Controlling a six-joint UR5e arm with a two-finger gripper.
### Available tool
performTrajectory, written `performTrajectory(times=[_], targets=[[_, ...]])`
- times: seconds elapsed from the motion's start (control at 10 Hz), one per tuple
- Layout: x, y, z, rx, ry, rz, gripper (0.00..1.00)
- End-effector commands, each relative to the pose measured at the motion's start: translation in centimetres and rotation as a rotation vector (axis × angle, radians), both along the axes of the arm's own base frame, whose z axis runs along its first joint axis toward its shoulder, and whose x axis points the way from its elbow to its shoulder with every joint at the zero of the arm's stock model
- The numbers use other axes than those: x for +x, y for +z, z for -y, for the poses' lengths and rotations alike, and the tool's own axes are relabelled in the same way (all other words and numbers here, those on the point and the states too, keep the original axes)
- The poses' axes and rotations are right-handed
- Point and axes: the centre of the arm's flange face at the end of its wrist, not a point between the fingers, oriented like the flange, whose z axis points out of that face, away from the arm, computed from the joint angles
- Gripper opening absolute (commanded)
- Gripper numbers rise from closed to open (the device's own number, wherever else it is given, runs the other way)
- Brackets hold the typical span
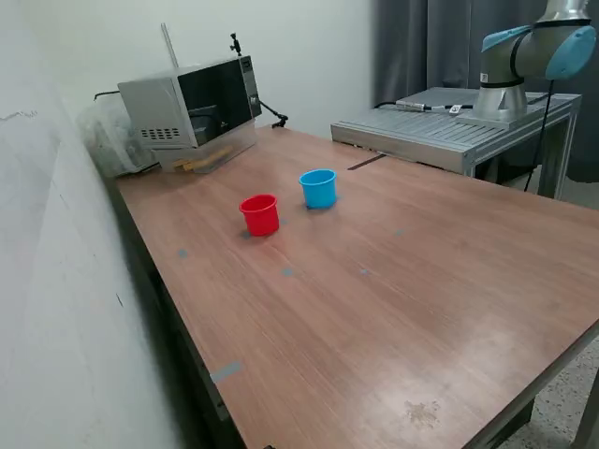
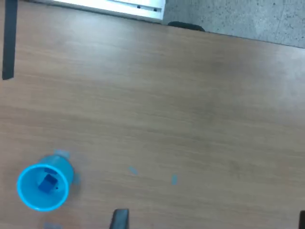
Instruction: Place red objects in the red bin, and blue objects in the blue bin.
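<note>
The red bin point(image 1: 260, 214) and the blue bin point(image 1: 318, 187) stand upright side by side on the wooden table point(image 1: 393, 281), the red one on the exterior view's left. In the wrist view the blue bin point(image 2: 43, 187) is seen from above, with a dark blue cube point(image 2: 47, 182) inside it. No red cubes show in either view, and the inside of the red bin is hidden. Only the gripper's point(image 2: 210, 220) two fingertips point(image 2: 119, 219) show, at the edge of the wrist view. They are wide apart with nothing between them, high above the table. The exterior view does not show the gripper.
A grey microwave-like box point(image 1: 192, 108) and a plastic bag point(image 1: 108, 136) stand at the table's far corner. The arm's base point(image 1: 505, 94) sits on a metal platform point(image 1: 449, 126) at the back. A black strip point(image 2: 8, 40) and small bluish marks point(image 2: 174, 179) lie on the table.
</note>
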Motion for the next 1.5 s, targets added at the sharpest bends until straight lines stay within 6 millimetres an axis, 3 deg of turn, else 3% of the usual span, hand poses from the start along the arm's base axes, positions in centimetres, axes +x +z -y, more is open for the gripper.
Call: performTrajectory(times=[0.0, 0.4, 0.6, 1.4], targets=[[0.6, -0.1, 0.3, -0.001, 0.003, 0.005, 1.0], [0.5, 0.0, 0.2, 0.0, 0.009, 0.003, 1.0], [0.1, 0.0, -0.9, 0.0, -0.017, 0.003, 1.0], [0.1, 0.0, -0.9, 0.0, -0.017, 0.003, 1.0]])
